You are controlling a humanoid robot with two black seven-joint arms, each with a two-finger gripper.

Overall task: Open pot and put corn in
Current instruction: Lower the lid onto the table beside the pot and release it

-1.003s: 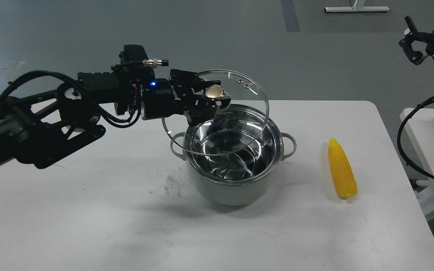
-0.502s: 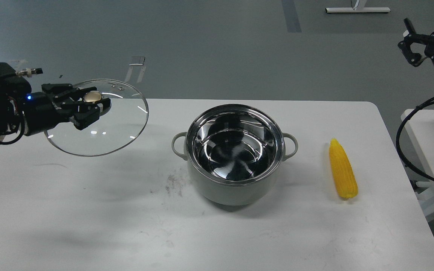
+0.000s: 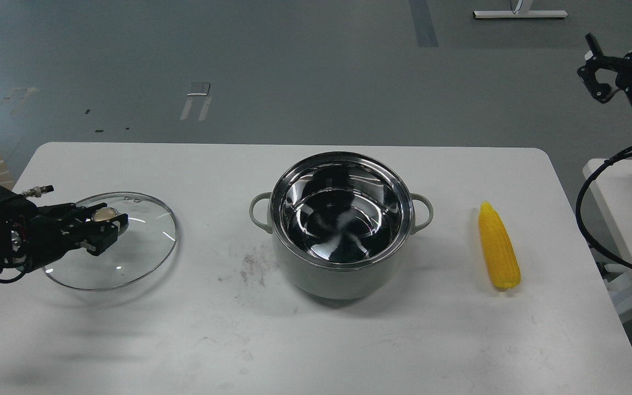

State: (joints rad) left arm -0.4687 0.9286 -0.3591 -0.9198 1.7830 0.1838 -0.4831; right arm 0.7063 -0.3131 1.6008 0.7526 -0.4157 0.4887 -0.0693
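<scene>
The pale grey-green pot (image 3: 341,274) stands open and empty at the table's middle, its shiny steel inside showing. The yellow corn cob (image 3: 497,253) lies on the table right of the pot, point away from me. My left gripper (image 3: 103,226) is shut on the brass-coloured knob of the round glass lid (image 3: 129,252) and holds it low over the table's left side; I cannot tell whether the lid touches the table. My right gripper (image 3: 596,68) is raised at the far right edge, past the table, open and empty.
The white table (image 3: 294,340) has a dirty smudge (image 3: 251,267) left of the pot. A second white surface (image 3: 623,219) with black cables stands to the right of the table.
My left gripper has carried the lid off the pot, far to the left and down to just above the table. The pot and corn have not moved. The right gripper has barely shifted.
</scene>
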